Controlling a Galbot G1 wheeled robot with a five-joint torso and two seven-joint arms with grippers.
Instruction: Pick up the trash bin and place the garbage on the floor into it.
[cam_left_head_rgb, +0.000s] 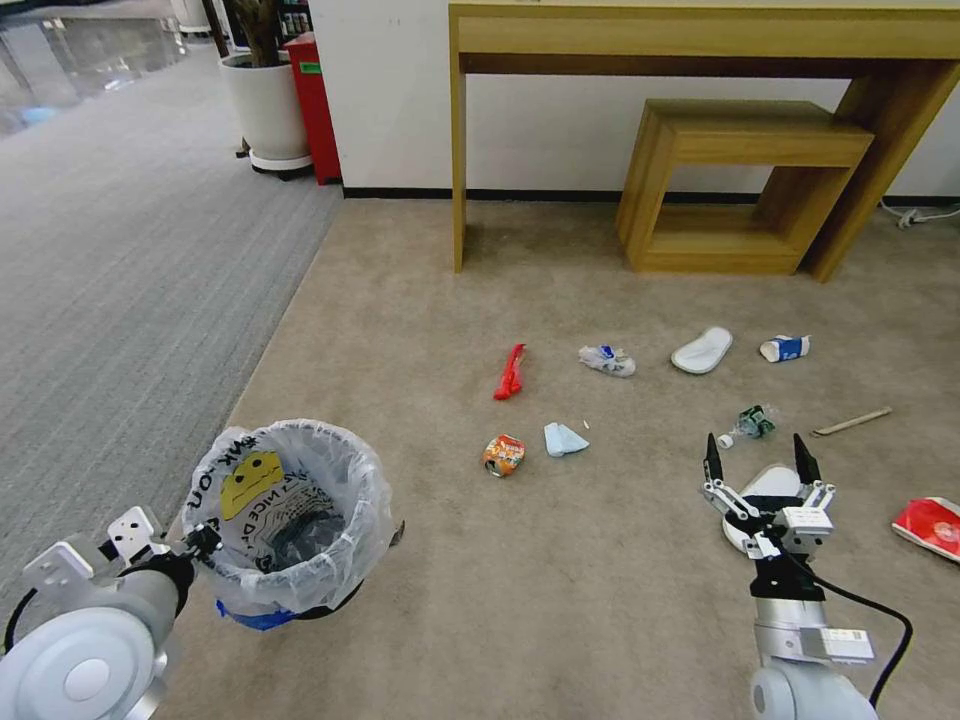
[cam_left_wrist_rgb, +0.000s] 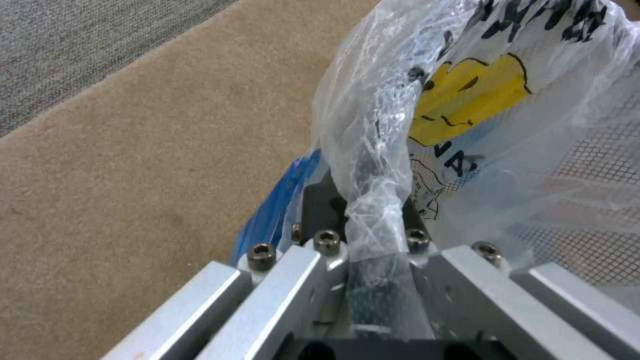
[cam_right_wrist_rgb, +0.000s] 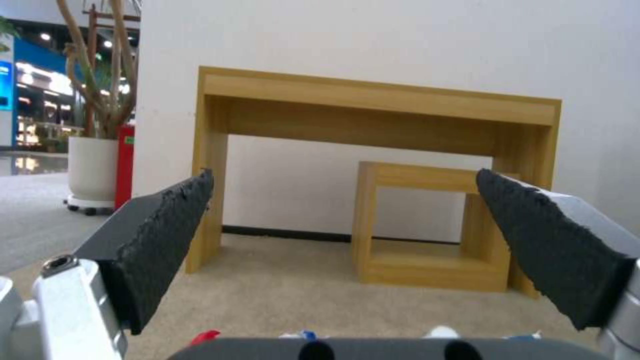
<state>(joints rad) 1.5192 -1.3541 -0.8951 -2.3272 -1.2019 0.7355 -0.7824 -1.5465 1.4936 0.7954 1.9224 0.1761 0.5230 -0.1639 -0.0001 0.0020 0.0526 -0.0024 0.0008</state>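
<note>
— Bin first: where is it?

— The trash bin sits at the near left of the floor, the left gripper clenched on its bagged rim; whether its base is lifted clear, I can't quite tell.

— And the right gripper?

— Fingers spread wide, grasping nothing, above a white slipper.

— The garbage?

— Scattered mid-floor: a red wrapper, an orange can, a wooden stick.
</note>
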